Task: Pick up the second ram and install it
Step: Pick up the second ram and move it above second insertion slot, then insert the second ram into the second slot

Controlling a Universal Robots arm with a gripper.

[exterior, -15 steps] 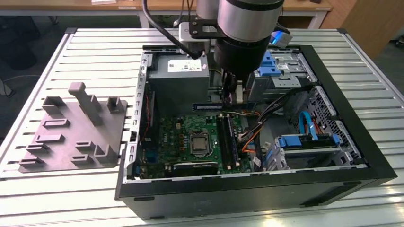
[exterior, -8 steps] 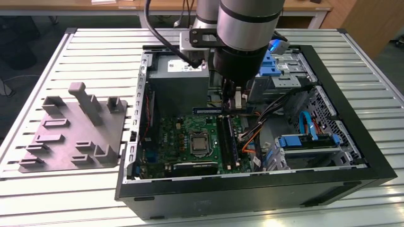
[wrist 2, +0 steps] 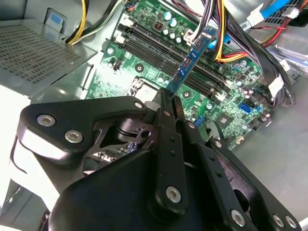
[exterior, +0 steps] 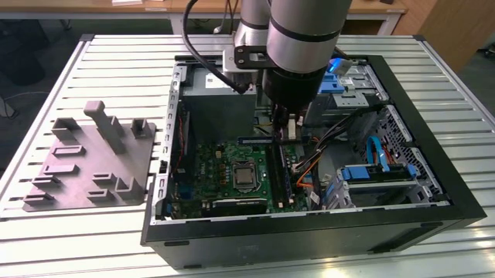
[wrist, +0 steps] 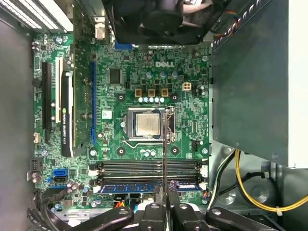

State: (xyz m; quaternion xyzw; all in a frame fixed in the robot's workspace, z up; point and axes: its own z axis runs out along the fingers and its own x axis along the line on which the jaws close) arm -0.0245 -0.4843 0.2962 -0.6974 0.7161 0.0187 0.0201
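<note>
The second ram (wrist 2: 192,55) is a narrow blue-green strip, and my gripper (wrist 2: 168,96) is shut on it near its middle. The strip sticks out past the fingertips toward the green motherboard (wrist 2: 154,62), above the black memory slots (wrist 2: 159,48). In the first wrist view it shows edge-on as a thin dark line (wrist: 165,149) running from my gripper (wrist: 166,195) across the slots (wrist: 149,168) to beside the processor (wrist: 147,124). Another memory strip (wrist: 149,186) sits in one slot. In the exterior view my gripper (exterior: 284,134) reaches down inside the open black computer case (exterior: 309,237).
The grey power-supply box (exterior: 213,107) stands close beside the arm. Bundled cables (exterior: 325,150) and drive cages with blue clips (exterior: 379,174) crowd the exterior view's right. A graphics card (wrist: 67,106) stands on the board. A grey fixture plate (exterior: 89,168) lies on the slatted table outside the case.
</note>
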